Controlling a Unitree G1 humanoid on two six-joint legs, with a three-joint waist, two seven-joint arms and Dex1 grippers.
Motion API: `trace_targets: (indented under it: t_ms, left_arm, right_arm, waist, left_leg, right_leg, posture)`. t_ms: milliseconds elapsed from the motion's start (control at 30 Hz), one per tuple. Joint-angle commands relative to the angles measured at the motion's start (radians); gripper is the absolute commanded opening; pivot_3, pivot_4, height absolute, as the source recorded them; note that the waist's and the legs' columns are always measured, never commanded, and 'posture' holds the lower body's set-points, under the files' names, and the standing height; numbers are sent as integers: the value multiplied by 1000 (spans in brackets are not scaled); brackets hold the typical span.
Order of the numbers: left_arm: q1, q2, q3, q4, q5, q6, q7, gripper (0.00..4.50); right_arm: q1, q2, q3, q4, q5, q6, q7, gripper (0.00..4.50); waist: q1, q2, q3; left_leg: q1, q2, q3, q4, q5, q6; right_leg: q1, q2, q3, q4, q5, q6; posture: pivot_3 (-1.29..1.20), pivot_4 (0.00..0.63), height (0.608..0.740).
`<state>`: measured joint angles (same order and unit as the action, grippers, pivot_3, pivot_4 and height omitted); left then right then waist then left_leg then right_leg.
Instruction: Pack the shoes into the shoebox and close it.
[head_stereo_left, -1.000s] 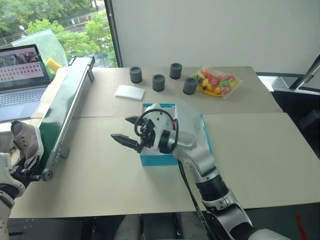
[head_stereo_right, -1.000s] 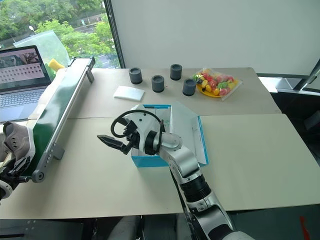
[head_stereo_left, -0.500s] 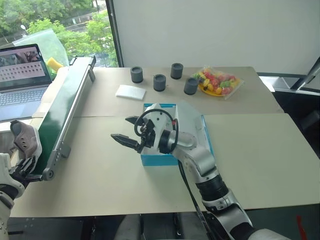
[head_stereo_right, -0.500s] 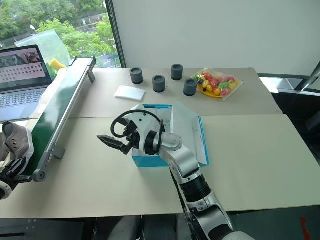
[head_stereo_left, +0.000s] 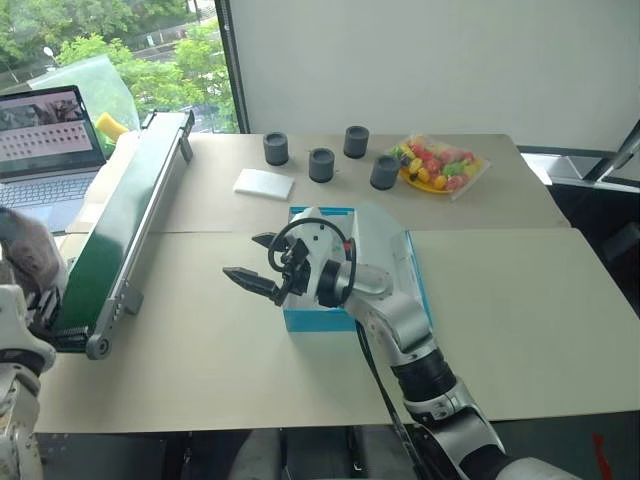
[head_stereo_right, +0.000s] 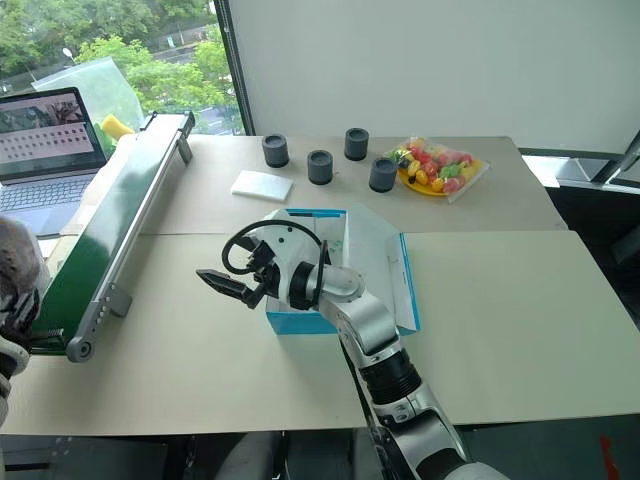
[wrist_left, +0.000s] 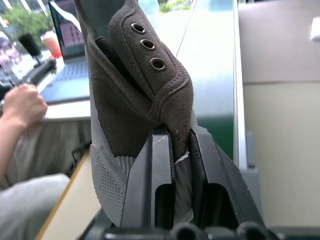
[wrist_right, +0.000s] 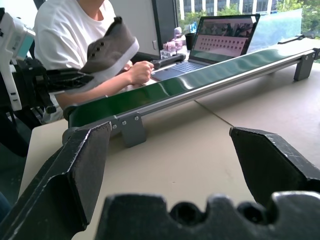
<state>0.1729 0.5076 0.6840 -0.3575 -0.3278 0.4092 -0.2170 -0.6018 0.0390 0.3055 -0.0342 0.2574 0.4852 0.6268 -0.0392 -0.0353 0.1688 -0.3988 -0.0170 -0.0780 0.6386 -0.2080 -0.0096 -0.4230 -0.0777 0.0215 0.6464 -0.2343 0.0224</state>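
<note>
My left gripper (wrist_left: 172, 150) is pinching one small grey cloth shoe with a white sole (wrist_left: 135, 95) by its soft edge, out past the near end of the long green belt with silver rails (head_stereo_left: 115, 235). In the head views the shoe is blurry, so I can't tell if it sits straight. My right gripper (head_stereo_left: 252, 262) has its two black fingers spread wide and holds nothing. It hangs just in front of the bright blue cardboard shoebox with its white inside and open flap lid (head_stereo_left: 405, 275). To do this well, I should keep my pinch tight, carry the shoe high over the belt, and lay it flat inside the box. Farther back sits a silver laptop (head_stereo_right: 45, 150), where a person's hand (wrist_left: 22, 105) rests.
</note>
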Motion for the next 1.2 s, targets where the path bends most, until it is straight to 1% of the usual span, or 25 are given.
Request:
trace_targets:
  t_ms: [33,100,133,167,233,267,367,533,733,967,1200]
  left_arm:
    - [-2,-13,-91,-163,41,-5,26,0]
    - [-8,-19,-142,-218,34,20,18,0]
    - [-14,-23,-180,-256,21,40,11,0]
    - [-26,-30,-230,-301,3,66,6,0]
    - [-48,-42,-329,-379,-25,112,-2,0]
    - [-61,-50,-370,-410,-37,135,0,0]
    - [-110,-77,-471,-491,-75,210,20,0]
    - [-154,-109,-521,-546,-147,305,30,0]
    - [-153,-96,-535,-557,-167,339,20,0]
    - [-181,-87,-536,-543,-177,352,14,0]
    - [-208,-77,-527,-523,-186,356,8,0]
  right_arm:
    - [-41,42,-61,10,53,55,-42,4500]
    - [-70,73,-124,50,100,138,-87,4500]
    - [-95,94,-181,85,148,215,-120,4500]
    - [-133,114,-264,131,237,334,-151,4500]
    - [-198,115,-363,182,390,536,-145,4500]
    - [-233,111,-407,221,434,622,-164,4500]
    - [-312,85,-475,312,471,734,-211,4500]
    - [-416,83,-581,405,525,765,-260,4500]
    - [-483,92,-693,496,562,705,-329,4500]
    - [-504,112,-727,503,591,687,-374,4500]
    - [-479,123,-664,454,574,690,-382,4500]
  waist:
    - [-1,0,0]
    - [-2,0,0]
    - [-1,0,0]
    - [1,0,0]
    - [7,0,0]
    - [8,0,0]
    - [3,1,1]
    - [-9,2,1]
    - [-2,2,1]
    - [-5,2,1]
    - [-5,2,1]
  left_leg:
    - [0,0,0,0,0,0]
    - [0,0,0,0,0,0]
    - [0,0,0,0,0,0]
    - [0,0,0,0,0,0]
    - [0,0,0,0,0,0]
    - [0,-1,0,0,0,0]
    - [-2,-1,0,0,0,0]
    - [-2,0,4,0,0,1]
    - [-2,-1,10,1,0,1]
    - [-4,-1,10,3,0,1]
    - [-4,-1,11,3,0,1]
  right_leg:
    - [0,0,0,0,0,0]
    - [0,1,0,0,0,0]
    - [0,1,0,1,0,0]
    - [0,0,0,1,0,0]
    - [1,0,0,0,0,0]
    - [1,0,0,0,0,0]
    - [-1,1,0,0,0,0]
    - [-1,3,2,1,0,0]
    - [1,3,2,1,0,0]
    - [0,3,1,1,0,1]
    - [-1,3,1,1,0,1]
  posture:
    - [0,150,731]
    - [0,150,731]
    - [0,150,731]
    - [0,150,731]
    - [0,150,731]
    - [0,150,731]
    - [0,150,731]
    - [0,150,731]
    - [0,150,731]
    - [0,150,731]
    - [0,150,731]
